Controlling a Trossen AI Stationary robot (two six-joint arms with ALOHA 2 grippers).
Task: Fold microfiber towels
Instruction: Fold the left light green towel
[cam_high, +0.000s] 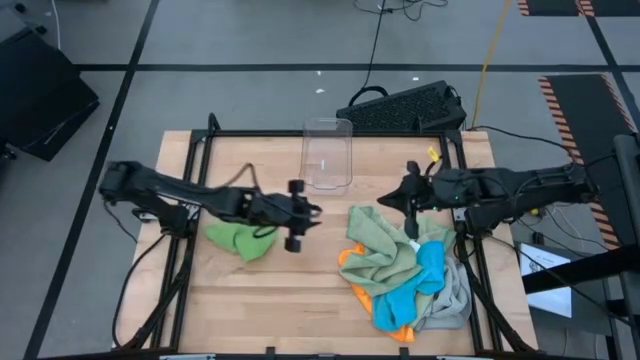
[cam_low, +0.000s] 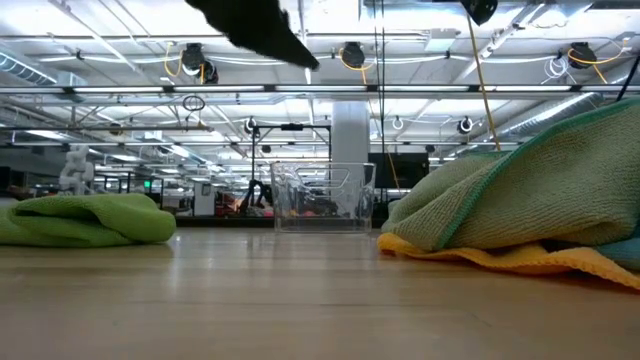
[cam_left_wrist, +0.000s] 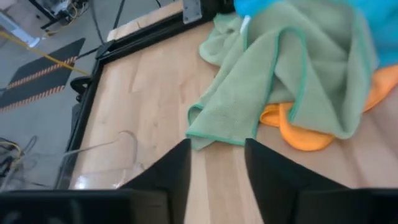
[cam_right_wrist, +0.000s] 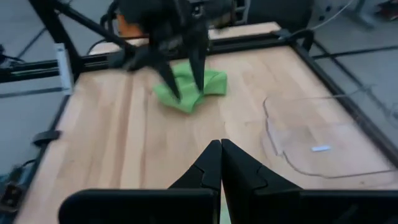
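meanwhile the clear plastic bin (cam_high: 327, 154) holds no towels (cam_high: 405, 265).

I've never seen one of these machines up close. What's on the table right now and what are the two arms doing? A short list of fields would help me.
Table: wooden table
Bright green towel: bunched, alone on the left side
Towel pile: sage green towel on top, orange towel, blue towel and light grey towel heaped together on the right
Clear bin: clear plastic bin at the far edge, nothing visible inside
Left gripper: fingers apart, holding nothing, raised beside the bright green towel
Right gripper: shut, above the pile's far edge
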